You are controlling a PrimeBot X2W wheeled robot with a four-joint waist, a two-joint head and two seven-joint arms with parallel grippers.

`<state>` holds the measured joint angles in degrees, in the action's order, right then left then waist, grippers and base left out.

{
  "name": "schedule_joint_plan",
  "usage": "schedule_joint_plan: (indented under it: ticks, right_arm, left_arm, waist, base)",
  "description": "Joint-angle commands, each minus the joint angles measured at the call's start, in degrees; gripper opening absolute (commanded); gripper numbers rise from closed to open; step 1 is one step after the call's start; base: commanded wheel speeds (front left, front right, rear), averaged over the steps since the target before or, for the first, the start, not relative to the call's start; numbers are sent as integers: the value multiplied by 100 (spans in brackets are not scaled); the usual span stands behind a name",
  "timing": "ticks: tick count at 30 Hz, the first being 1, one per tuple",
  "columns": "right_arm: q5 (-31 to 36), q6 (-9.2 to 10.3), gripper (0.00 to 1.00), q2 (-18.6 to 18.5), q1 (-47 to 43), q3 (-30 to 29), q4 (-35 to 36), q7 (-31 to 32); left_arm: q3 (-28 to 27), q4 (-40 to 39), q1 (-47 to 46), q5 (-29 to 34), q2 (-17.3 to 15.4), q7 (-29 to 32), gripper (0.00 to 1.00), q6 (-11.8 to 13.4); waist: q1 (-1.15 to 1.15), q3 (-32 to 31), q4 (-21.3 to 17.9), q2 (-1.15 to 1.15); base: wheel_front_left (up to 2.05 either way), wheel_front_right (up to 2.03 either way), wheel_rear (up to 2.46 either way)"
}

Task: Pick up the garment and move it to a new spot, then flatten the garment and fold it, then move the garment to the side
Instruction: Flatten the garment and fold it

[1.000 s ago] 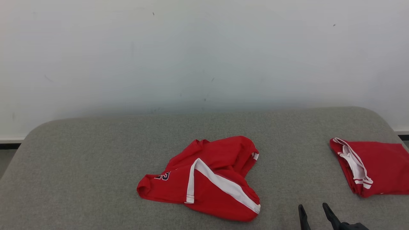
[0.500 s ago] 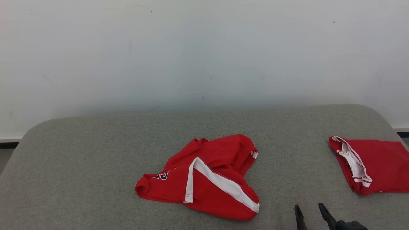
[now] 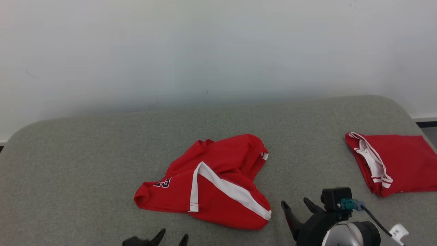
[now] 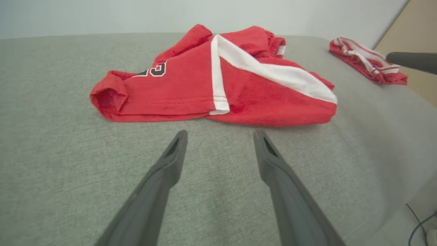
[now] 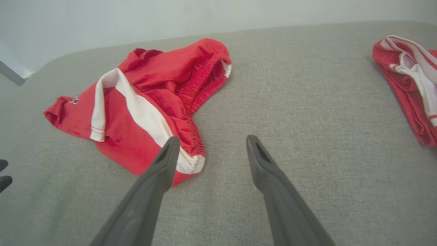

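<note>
Fingertips of left end effector (image 3: 172,235) poking up at near edge of head view, left of centre, over grey fabric bench (image 3: 68,164). Spread wide in left wrist view, nothing between, aimed at near hem of garment (image 3: 208,181), short of it with bare bench in the gap. Right end effector (image 3: 295,203) near right, just right of garment's near-right corner. Fingers also parted wide, empty. Black wrist camera (image 3: 336,198) with teal plug on top, thin cable and white tag (image 3: 397,233) hanging off to right. In right wrist view, one finger overlapping garment's white-edged corner; touching or not, cannot tell. Garment: red shorts, white side stripe, crumpled in a heap around mid-bench. Doubled over itself, stripe bent into a V. Dark number print on left part, partly hidden by a fold. Elastic waistband bunched at far-right side. Lying loose, gripped by neither end effector. Second red item (image 3: 399,164) at right end of bench, folded flat, white trim along its left edge, well apart from garment and farther back than right end effector. Rounded far edge of bench, then plain white wall (image 3: 205,51) behind.
</note>
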<state>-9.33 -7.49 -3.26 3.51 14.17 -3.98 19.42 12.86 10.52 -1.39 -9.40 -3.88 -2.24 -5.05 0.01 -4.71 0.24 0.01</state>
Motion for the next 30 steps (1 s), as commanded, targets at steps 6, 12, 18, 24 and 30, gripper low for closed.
schedule_joint_plan:
  ticks: [6,12,18,24,30]
  right_arm:
    - [-145,0,100,10,640,128,-639,507]
    - [-317,0,100,23,1157,526,-1334,516]
    - [-393,0,100,37,1386,635,-1722,299]
    - [-573,0,100,40,1583,804,-2018,102]
    - [-857,0,100,40,1770,1002,-2307,42]
  left_arm:
    - [435,852,-1019,79,54,515,100,9]
    - [708,1800,-1932,14,91,728,100,316]
    - [1053,2180,-2436,-315,95,683,100,525]
    - [1484,2565,-2729,-551,95,819,100,777]
    - [1733,2773,-2903,-765,95,736,73,911]
  waist:
    - [-1,304,-168,-1]
    - [-1,514,-297,-1]
    - [-1,671,-315,-1]
    - [-1,714,-355,-1]
    - [-1,788,-406,-1]
  base:
    - [0,0,0]
    - [0,0,0]
    - [0,0,0]
    - [0,0,0]
    - [0,0,0]
